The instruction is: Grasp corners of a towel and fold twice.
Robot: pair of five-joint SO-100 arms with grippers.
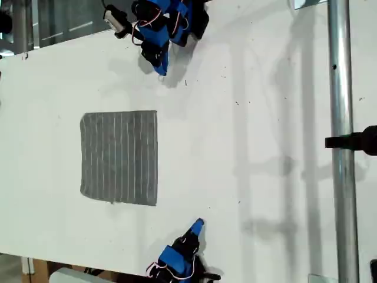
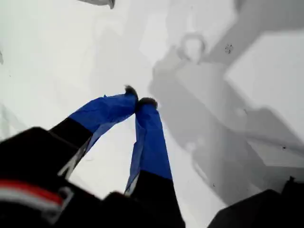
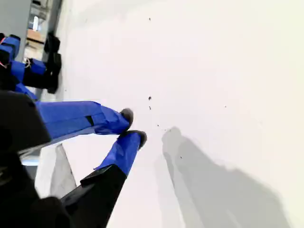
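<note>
The grey striped towel (image 1: 119,157) lies flat and spread on the white table (image 1: 265,118), left of centre in the exterior view. All its corners rest on the table, such as the corner (image 1: 156,112) nearest the upper arm. My first gripper (image 1: 161,69) hangs shut and empty above the table near the exterior view's top; its fingertips (image 2: 147,102) touch. My second gripper (image 1: 198,223) is shut and empty near the exterior view's bottom edge, right of the towel's lower corner (image 1: 155,203). An edge of the towel (image 3: 56,173) shows in the second wrist view beside my second gripper (image 3: 134,126).
A metal pole (image 1: 340,147) with a black clamp (image 1: 353,141) runs down the exterior view's right side. The table's edge (image 1: 35,258) crosses the exterior view's lower left. Shadows fall across the table right of the arms.
</note>
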